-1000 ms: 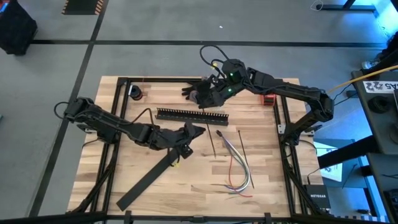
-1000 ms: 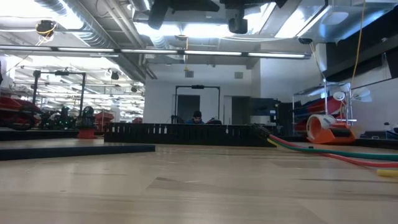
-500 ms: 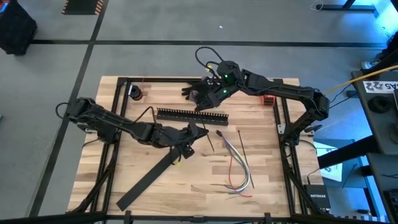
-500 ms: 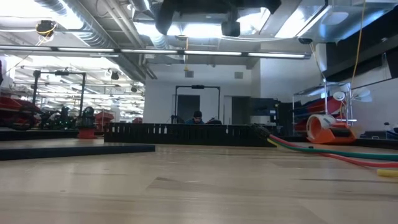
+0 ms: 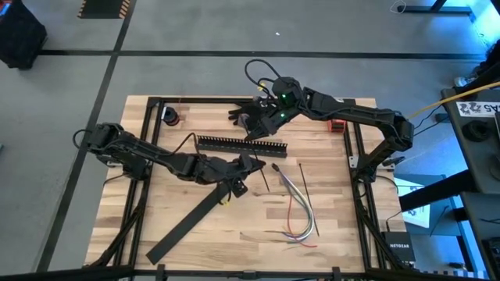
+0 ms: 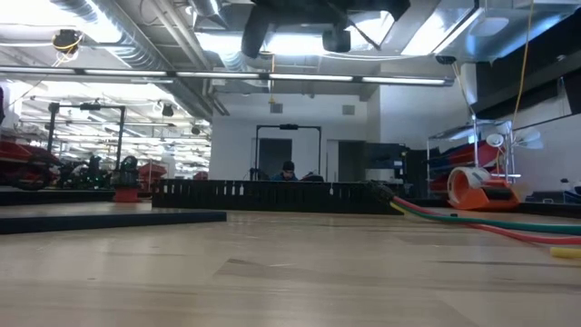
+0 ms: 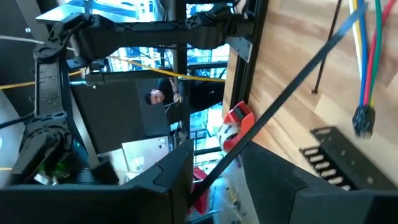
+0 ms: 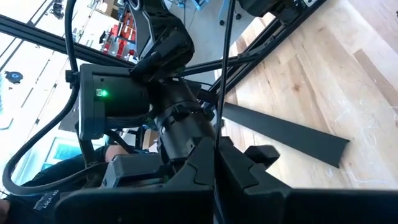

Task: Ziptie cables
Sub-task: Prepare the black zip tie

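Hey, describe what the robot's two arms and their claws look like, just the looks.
Both arms are dark, near-black, jointed segments rising from the table's side frames. The left arm ends in a black left claw with blocky, angular fingers. The right arm carries a boxy wrist housing with a small green light, a thin black cable looping above it, and the black right claw.

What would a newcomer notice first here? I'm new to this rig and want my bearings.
Probably the cables, a loose grey, white and red bundle on the table's right half. The left gripper is closing on a ziptie at mid-table, beside the comb-slotted bar, while the right gripper hangs near the far edge.
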Controlling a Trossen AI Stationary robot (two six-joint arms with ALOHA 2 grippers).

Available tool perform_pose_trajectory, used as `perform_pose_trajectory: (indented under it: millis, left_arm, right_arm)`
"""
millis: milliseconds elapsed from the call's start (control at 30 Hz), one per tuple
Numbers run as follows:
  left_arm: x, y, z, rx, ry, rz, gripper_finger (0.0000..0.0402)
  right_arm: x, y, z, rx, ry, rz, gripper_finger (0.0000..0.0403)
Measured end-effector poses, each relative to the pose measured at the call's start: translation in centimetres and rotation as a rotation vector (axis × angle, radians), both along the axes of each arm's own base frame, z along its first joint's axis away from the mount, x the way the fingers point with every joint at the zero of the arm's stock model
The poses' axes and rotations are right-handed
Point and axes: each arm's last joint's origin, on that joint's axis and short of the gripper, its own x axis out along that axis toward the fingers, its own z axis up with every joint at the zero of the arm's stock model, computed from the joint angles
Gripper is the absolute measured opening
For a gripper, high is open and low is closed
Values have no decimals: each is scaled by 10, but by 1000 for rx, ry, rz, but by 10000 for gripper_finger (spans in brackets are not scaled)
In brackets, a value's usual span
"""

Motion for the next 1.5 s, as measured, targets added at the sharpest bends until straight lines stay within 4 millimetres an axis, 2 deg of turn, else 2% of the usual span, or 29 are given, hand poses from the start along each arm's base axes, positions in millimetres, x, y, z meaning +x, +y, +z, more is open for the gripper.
perform_pose_trajectory:
  millis: [133, 200, 267, 467, 700, 900, 1067, 1233, 1500]
  left_arm:
    - [0, -3, 1, -109, -50, 12, 65]
    - [-1, -4, 2, -197, -82, 26, 29]
    - [-3, -6, 5, -325, -130, 45, 8]
    - [-12, -8, 21, -810, -321, 113, 2]
    - [-38, -2, 57, -1365, -557, 143, 2]
    - [-62, 4, 82, -1679, -692, 137, 1]
    - [-83, 10, 94, -1835, -747, 200, 1]
    - [-96, 19, 100, -1890, -798, 245, 1]
    - [-85, 24, 91, -1948, -765, 270, 1]
  right_arm:
    - [0, -1, 0, -22, -5, -18, 1]
    - [0, -1, 0, -44, -13, -23, 1]
    - [1, -1, -1, -74, -24, -31, 1]
    - [2, -3, 0, -287, -122, -40, 1]
    - [7, 5, 2, -644, -271, -18, 1]
    - [14, 10, 14, -886, -432, -64, 1]
    - [16, 6, 24, -1089, -508, -178, 1]
    - [17, 3, 29, -1278, -516, -259, 1]
    - [17, 1, 30, -1401, -517, -275, 1]
